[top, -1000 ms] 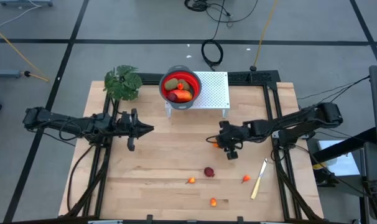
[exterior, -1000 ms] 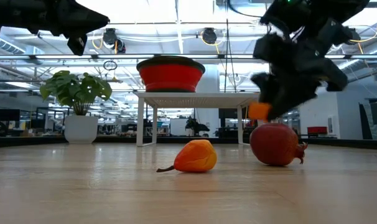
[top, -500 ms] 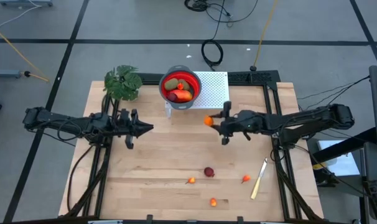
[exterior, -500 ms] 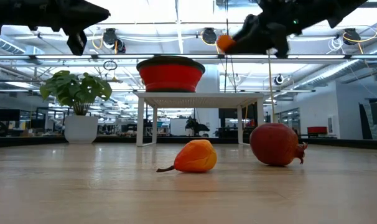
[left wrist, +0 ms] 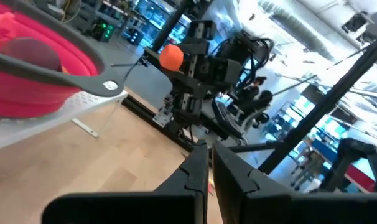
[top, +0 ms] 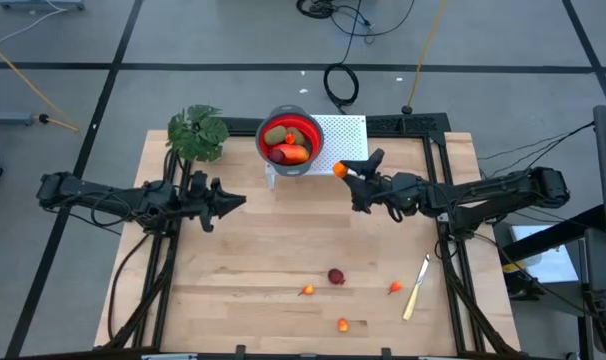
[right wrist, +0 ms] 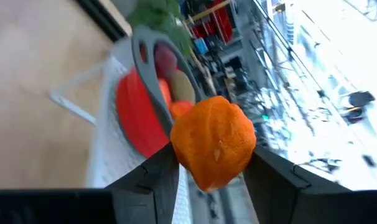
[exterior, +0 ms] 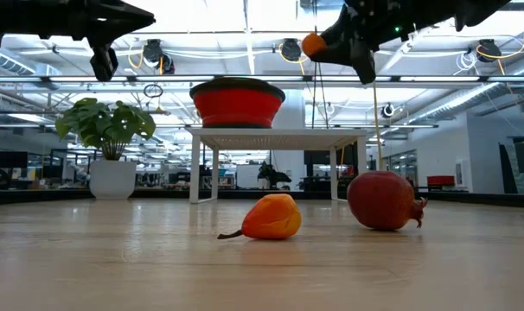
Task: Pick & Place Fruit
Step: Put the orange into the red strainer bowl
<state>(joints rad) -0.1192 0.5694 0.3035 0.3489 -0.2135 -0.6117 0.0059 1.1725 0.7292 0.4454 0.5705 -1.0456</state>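
My right gripper [top: 341, 170] clamps a small orange fruit [top: 338, 169] aloft beside the red bowl [top: 290, 140] near the table's [top: 283, 300] far edge, not yet over the bowl. My left gripper [top: 241, 205], closed and empty, waits near the left edge.

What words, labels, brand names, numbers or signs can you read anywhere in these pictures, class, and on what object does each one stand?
None can be read.
The red bowl, the white stand, the knife and the orange fruit show no lettering.
Bright panels and screens in the room beyond the table, in the low and wrist views, are too blurred to tell whether they carry text.
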